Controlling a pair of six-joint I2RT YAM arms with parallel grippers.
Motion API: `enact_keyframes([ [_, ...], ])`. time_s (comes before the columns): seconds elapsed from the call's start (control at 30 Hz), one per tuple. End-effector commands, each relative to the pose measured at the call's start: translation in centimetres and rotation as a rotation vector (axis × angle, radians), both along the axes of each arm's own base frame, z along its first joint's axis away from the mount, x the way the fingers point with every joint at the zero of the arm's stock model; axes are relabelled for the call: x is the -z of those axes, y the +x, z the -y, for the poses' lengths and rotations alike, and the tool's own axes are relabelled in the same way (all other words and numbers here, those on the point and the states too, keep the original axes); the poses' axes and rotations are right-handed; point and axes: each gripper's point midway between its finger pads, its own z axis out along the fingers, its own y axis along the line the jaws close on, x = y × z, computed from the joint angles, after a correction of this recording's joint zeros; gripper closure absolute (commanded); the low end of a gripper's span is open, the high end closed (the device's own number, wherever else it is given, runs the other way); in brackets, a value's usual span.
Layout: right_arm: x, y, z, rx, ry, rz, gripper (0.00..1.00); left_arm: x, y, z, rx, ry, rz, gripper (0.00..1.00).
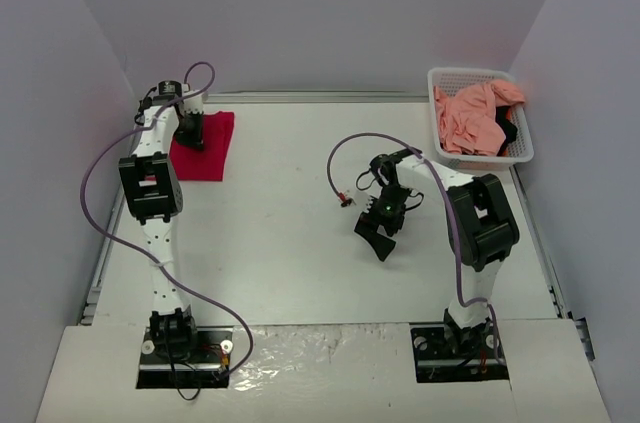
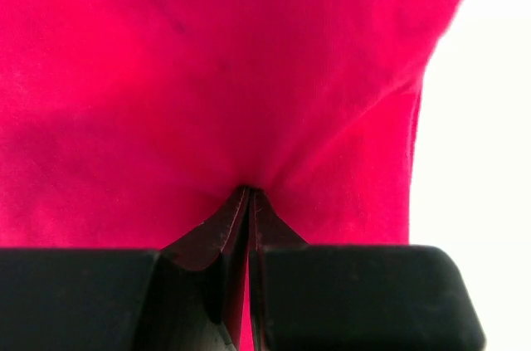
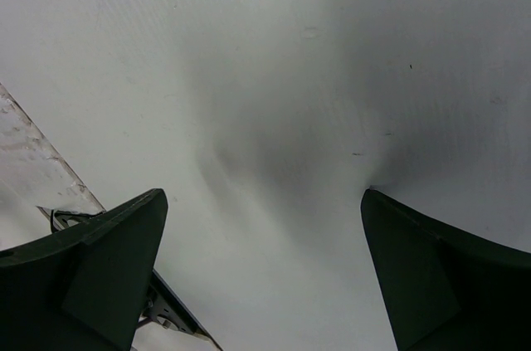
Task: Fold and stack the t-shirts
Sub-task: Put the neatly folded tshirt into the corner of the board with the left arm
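Clamping down with the left gripper on a pinched fold of the crimson t-shirt, lying flat at the far-left corner of the table. Hanging the right gripper wide open, empty, over mid-table. Eyeing the salmon t-shirt next, probably: heaped in the basket, beyond and right of that open claw, well apart, nearer the right arm.

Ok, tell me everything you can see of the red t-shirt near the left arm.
The crimson t-shirt is soft plain cloth, lying flat as a rough rectangle on the white table at its far left corner. The left gripper is shut on a pinched ridge of it, with creases fanning from the pinch.
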Motion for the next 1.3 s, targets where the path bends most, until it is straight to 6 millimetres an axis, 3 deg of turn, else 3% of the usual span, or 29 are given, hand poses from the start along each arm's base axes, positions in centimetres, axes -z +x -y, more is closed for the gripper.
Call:
enact_keyframes([
  [0.0,-0.1,-0.8,0.9,0.008,-0.031,-0.044,0.0,-0.9,-0.3,-1.2,-0.052,0.019,-0.014,0.98],
  [0.5,0.9,-0.8,1.2,0.022,-0.054,-0.076,0.0,-2.3,2.3,-5.0,-0.085,0.218,0.058,0.98],
  [1.0,1.9,-0.9,1.5,0.034,-0.084,-0.114,0.0,1.0,3.0,-5.2,-0.091,0.238,0.022,0.98],
  [1.27,2.4,-1.0,1.8,0.04,-0.095,-0.132,0.0,0.9,4.8,-6.5,-0.154,0.286,0.092,0.98],
])
